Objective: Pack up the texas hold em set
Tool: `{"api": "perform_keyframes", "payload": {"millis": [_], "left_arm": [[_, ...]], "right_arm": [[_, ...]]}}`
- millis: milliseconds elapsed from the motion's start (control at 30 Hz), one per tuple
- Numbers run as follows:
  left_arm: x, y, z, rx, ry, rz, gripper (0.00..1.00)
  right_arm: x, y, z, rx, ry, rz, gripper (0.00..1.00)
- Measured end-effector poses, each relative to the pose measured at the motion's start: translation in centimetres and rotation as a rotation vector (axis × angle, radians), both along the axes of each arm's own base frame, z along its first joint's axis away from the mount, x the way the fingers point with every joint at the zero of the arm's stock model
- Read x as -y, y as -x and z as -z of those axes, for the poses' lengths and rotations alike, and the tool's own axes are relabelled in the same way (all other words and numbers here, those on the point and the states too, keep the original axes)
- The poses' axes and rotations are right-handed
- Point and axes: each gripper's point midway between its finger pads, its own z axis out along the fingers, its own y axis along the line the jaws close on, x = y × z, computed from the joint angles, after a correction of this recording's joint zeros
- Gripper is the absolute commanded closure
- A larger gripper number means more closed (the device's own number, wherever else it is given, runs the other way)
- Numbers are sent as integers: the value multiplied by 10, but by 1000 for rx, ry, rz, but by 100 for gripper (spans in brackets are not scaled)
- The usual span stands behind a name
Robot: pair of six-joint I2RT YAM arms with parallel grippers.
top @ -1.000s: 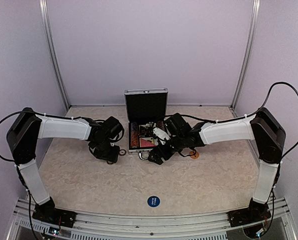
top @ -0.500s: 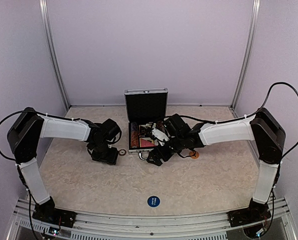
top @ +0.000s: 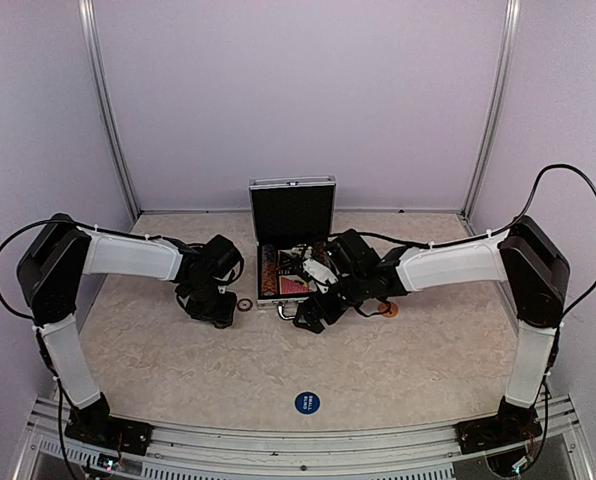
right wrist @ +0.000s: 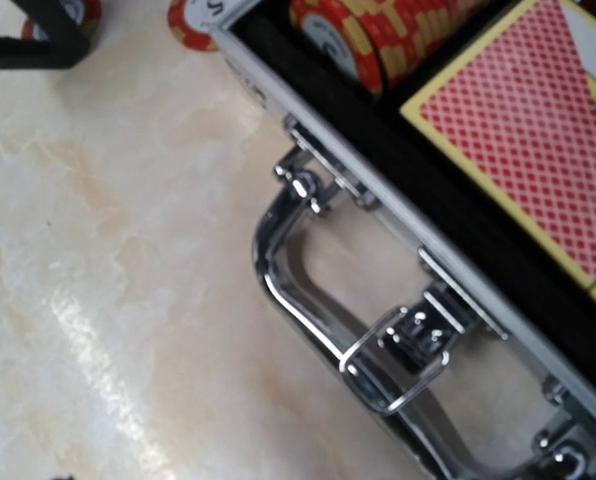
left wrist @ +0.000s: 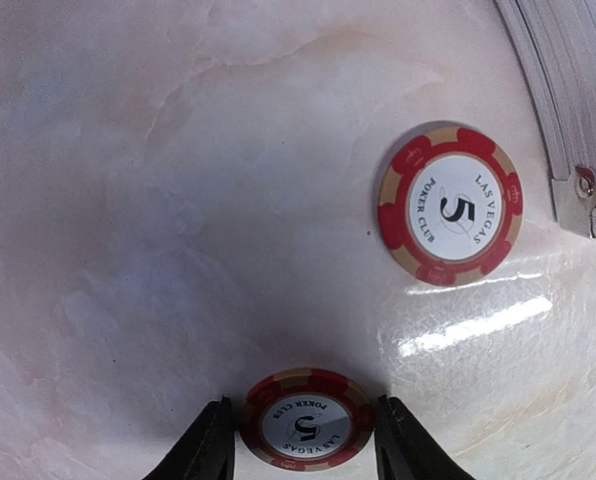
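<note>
The silver case (top: pixel 292 212) stands open at mid table, lid upright. In the right wrist view its tray holds orange-red chips (right wrist: pixel 378 35) and a red card deck (right wrist: pixel 538 130); the metal handle (right wrist: pixel 313 300) lies flat on the table. My left gripper (left wrist: pixel 306 440) is down at the table left of the case, shut on the rim of a red "5" chip (left wrist: pixel 306 422). A second chip (left wrist: pixel 450 204) lies flat beside the case edge (left wrist: pixel 563 110). My right gripper (top: pixel 311 314) hovers over the handle, jaws wide, holding nothing; its fingertips are out of its wrist view.
A blue round button (top: pixel 307 402) lies near the front of the table. An orange disc (top: pixel 388 310) sits right of the case under the right arm. A latch (right wrist: pixel 408 350) hangs open over the handle. Walls close in the table on three sides.
The left gripper closed a little round the chip, shifting slightly toward the case. The right arm has barely moved.
</note>
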Motion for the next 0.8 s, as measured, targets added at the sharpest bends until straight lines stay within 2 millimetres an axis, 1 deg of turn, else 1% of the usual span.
{"api": "perform_keyframes", "payload": {"millis": [167,300,533,800], "left_arm": [[0,-1,0,3,2,-1,60],[1,-1,-1,3,2,-1,60],[1,-1,-2,4,-2,0,60],[9,-11,-17,38,5,5,59]], "right_arm": [[1,1,7,-10,11,-1,4],[1,1,10,-15,18,-1,3],[0,0,7,-14,15,-1,3],[-3,3,5,-26,1,-14,3]]}}
